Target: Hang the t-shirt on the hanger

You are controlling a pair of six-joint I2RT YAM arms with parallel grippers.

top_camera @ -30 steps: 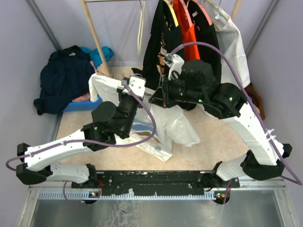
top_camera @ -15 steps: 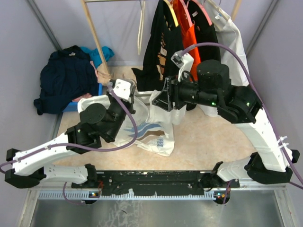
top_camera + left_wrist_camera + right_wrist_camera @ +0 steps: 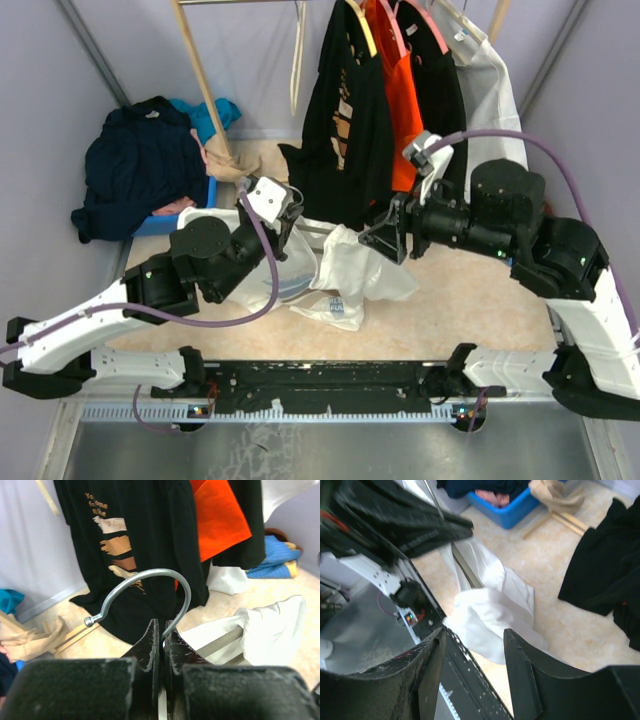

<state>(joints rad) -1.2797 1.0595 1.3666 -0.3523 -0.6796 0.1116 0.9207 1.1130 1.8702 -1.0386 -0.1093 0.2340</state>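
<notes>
Hanger (image 3: 155,571) pinched at hook base by left end effector (image 3: 162,630), likely steadying it for dressing; t-shirt (image 3: 272,625) drapes its 3 o'clock arm; right end effector (image 3: 475,632) spread, empty.

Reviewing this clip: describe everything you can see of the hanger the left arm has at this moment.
The hanger is thin, with a silver wire hook that ends in a small ball, and pale grey-white arms. The left gripper is shut on the base of the hook, holding it hook-up, clear of the rail. One arm runs off to the side into the white t-shirt, whose fabric is bunched over its end. The other arm is hidden behind the gripper.
</notes>
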